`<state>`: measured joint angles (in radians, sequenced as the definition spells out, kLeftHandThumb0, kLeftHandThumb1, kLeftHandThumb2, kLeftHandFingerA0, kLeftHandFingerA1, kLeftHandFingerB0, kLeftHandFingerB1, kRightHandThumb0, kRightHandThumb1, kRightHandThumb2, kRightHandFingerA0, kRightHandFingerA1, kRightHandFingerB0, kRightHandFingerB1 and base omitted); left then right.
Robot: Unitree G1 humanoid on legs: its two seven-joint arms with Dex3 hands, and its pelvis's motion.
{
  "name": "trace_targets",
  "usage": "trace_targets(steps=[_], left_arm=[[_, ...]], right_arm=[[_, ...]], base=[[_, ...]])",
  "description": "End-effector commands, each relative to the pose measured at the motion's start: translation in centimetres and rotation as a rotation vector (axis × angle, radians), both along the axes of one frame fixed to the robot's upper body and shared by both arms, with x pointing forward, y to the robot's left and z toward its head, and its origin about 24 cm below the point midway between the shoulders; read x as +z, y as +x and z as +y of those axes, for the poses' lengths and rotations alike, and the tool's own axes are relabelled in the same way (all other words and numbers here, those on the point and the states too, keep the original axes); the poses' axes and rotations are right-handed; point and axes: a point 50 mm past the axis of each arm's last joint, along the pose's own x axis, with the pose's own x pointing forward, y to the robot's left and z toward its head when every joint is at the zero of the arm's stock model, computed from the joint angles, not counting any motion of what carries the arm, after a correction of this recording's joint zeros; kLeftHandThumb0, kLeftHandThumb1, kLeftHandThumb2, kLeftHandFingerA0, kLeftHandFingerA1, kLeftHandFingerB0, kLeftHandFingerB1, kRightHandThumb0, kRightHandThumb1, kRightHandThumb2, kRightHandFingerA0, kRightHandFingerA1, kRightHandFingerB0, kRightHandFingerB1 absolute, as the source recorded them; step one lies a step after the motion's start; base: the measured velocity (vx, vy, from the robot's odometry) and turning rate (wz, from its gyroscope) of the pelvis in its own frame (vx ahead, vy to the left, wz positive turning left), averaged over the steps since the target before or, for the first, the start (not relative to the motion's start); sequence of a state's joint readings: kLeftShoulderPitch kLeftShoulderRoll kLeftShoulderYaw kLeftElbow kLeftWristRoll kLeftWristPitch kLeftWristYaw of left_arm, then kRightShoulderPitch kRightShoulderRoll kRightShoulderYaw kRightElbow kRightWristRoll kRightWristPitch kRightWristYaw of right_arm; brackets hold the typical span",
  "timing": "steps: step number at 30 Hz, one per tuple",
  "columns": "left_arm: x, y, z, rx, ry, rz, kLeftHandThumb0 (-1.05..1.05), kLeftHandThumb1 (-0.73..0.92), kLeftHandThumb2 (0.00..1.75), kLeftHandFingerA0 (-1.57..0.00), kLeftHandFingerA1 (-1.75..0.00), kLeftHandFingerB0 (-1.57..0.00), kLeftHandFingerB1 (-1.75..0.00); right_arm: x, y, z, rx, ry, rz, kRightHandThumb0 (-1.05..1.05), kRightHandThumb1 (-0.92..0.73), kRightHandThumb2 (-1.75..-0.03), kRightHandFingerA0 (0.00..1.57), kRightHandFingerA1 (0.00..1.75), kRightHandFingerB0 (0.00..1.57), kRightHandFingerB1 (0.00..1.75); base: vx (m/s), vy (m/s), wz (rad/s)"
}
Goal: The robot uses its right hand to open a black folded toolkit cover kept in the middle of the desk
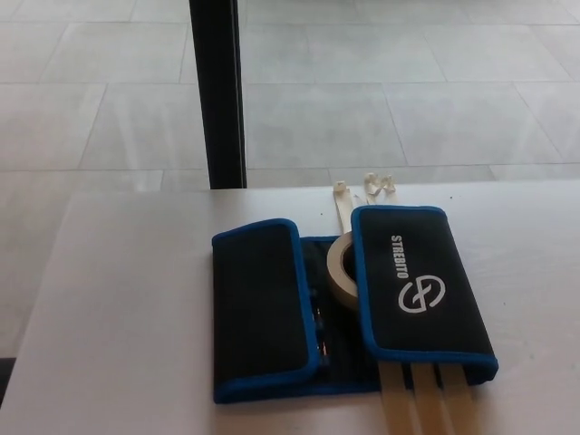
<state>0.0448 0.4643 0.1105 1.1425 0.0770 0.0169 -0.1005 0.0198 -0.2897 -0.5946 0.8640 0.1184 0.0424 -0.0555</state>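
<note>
While neither robot hand appears in the head view, their state cannot be told. Black fabric toolkit cover with blue edging (349,304) lies at centre of the pale white desk (118,308), toward 6 o'clock. Its left flap (263,304) and right flap (419,285), the latter bearing a white logo, are folded inward. A cream roll of tape (342,269) sits between them. Pale strips (421,403) protrude at 6 o'clock. A black upright post (217,91) stands at 11 o'clock on the grey tiled floor (408,82).
</note>
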Motion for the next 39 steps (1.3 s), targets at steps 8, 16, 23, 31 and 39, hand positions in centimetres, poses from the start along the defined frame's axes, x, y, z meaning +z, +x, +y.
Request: trace_targets(steps=[8, 16, 23, 31, 39], left_arm=[[3.3, -0.3, 4.5, 0.182, -0.005, -0.063, -0.90, 0.78, 0.86, -0.34, -0.56, -0.27, -0.43], [3.4, 0.0, 4.5, 0.148, 0.001, -0.054, -0.85, 0.92, 0.70, -0.35, -0.54, -0.31, -0.40], [3.0, -0.3, 4.2, 0.169, 0.026, -0.040, -0.86, 0.91, 0.67, -0.44, -0.55, -0.38, -0.39], [3.1, -0.1, 4.2, 0.160, 0.019, -0.051, -0.85, 0.92, 0.69, -0.39, -0.53, -0.33, -0.40], [3.1, 0.2, 4.2, 0.159, 0.022, -0.050, -0.86, 0.91, 0.67, -0.42, -0.54, -0.35, -0.39]], right_arm=[[14.4, 3.2, -9.0, -0.658, 0.103, -0.897, -0.77, -0.78, -0.63, 0.40, 1.10, 0.00, 0.26], [26.0, 9.8, -3.8, -0.062, -0.213, -1.103, -0.81, -0.77, -0.63, 0.38, 1.02, 0.16, 0.51], [27.2, 13.4, 4.9, 0.563, -0.648, -0.951, -0.74, -0.62, -0.97, 0.21, 0.59, 0.07, 0.41], [21.6, 15.1, 15.0, 1.140, -1.107, -0.615, -0.81, -0.60, -0.96, 0.26, 0.55, 0.07, 0.30], [15.8, 15.0, 20.3, 1.439, -1.243, -0.449, -0.78, -0.75, -0.61, 0.27, 0.52, 0.10, 0.25]], base=[[0.00, 0.000, 0.00], [0.00, 0.000, 0.00], [0.00, 0.000, 0.00], [0.00, 0.000, 0.00], [0.00, 0.000, 0.00]])
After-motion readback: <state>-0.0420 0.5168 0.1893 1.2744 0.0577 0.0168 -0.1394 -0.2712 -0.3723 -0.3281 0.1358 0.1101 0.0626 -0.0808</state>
